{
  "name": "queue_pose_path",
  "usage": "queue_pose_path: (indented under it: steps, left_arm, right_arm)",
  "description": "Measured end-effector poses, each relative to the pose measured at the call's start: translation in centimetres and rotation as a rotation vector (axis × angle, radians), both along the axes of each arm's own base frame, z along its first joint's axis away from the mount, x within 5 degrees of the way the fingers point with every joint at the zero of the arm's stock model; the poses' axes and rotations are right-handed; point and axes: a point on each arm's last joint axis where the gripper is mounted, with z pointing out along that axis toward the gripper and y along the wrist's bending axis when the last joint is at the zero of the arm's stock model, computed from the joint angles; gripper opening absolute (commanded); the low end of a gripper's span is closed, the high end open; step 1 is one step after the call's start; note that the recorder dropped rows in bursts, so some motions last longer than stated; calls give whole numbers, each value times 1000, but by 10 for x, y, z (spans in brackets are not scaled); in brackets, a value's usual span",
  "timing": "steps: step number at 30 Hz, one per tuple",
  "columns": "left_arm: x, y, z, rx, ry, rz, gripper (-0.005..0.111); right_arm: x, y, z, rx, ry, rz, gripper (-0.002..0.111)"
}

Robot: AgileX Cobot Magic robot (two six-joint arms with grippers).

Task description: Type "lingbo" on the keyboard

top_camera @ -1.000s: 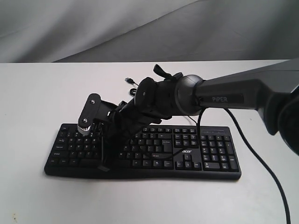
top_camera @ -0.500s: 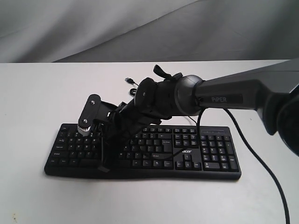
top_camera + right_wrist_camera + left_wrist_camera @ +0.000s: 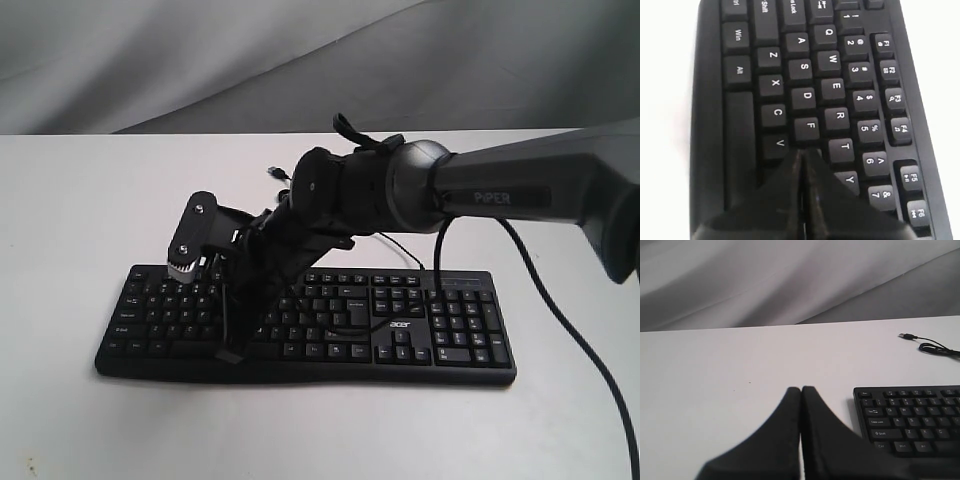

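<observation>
Now, right tool (image 3: 801, 152) closed, empty, over keyboard (image 3: 805, 95) middle; left tool (image 3: 801, 389) likewise, beside its end.

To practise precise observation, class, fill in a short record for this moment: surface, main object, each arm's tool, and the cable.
Surface: white table
Main object: black keyboard with number pad, lying flat on the table
Right tool: shut, tip over the letter keys beside F and V; whether it touches a key cannot be told
Left tool: shut, over bare table beside the keyboard's Caps Lock end
Cable: thin, black, USB plug lying free on the table behind the keyboard
</observation>
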Motion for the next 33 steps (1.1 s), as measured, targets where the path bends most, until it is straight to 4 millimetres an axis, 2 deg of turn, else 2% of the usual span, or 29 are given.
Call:
queue_pose_path:
  steps: [10,16,33]
  left_arm:
    - [0,0,0,0,0,0,1]
    - [0,0,0,0,0,0,1]
    - [0,0,0,0,0,0,1]
  right_arm:
    - [-3,0,0,6,41,-5,0]
    - [-3,1,-10,1,61,-11,0]
    - [-2,2,-17,-1,73,-17,0]
